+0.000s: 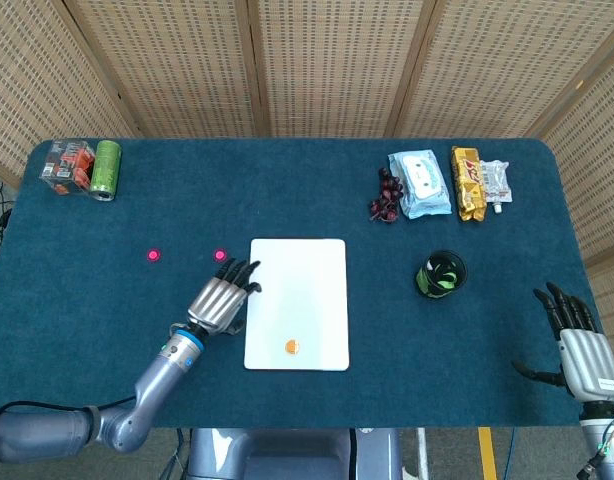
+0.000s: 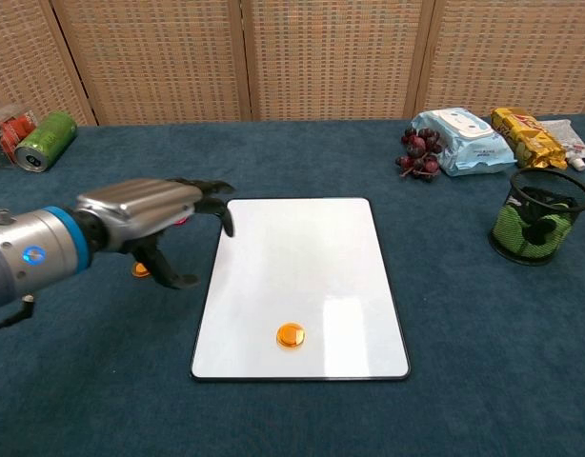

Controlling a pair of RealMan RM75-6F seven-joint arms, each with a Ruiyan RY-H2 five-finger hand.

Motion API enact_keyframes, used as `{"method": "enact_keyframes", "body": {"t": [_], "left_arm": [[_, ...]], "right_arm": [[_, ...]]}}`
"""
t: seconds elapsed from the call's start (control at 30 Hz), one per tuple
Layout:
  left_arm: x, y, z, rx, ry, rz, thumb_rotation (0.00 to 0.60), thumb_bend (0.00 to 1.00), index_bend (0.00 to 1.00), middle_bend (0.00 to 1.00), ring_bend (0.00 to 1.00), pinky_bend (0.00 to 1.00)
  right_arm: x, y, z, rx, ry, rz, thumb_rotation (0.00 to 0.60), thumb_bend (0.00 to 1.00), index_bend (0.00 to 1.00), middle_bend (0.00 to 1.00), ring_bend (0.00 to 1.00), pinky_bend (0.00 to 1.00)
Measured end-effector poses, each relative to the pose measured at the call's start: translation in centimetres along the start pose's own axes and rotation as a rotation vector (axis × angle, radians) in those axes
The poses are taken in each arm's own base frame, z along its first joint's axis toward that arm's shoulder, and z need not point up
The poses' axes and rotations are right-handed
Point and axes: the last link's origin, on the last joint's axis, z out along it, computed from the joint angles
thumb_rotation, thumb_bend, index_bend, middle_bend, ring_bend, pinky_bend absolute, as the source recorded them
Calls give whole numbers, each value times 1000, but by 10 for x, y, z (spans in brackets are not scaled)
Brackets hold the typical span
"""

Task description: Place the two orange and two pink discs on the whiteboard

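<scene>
The whiteboard (image 1: 297, 280) (image 2: 302, 257) lies mid-table with one orange disc (image 1: 291, 346) (image 2: 291, 334) near its front edge. My left hand (image 1: 220, 297) (image 2: 154, 214) hovers just left of the board, fingers spread and holding nothing. It covers the second orange disc in the head view; in the chest view that disc (image 2: 140, 270) peeks out below the palm. Two pink discs (image 1: 153, 255) (image 1: 220, 255) lie on the cloth behind the hand. My right hand (image 1: 579, 345) hovers empty with fingers spread at the table's front right corner.
A green can (image 1: 106, 168) and a red packet (image 1: 69, 165) sit at the back left. Grapes (image 1: 385, 195), a wipes pack (image 1: 420, 183) and snack bags (image 1: 468, 183) are at the back right. A black mesh cup (image 1: 441, 274) stands right of the board.
</scene>
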Motion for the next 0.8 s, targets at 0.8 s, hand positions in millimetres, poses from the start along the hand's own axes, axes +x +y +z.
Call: {"method": "enact_keyframes", "body": {"t": [0.8], "left_arm": [[-24,-85,-13,179,-52,-53,600,330,345,0,0,0]], "right_arm": [[0,0,0,-2,-1,-4,600,0,21,0,0,0]]}}
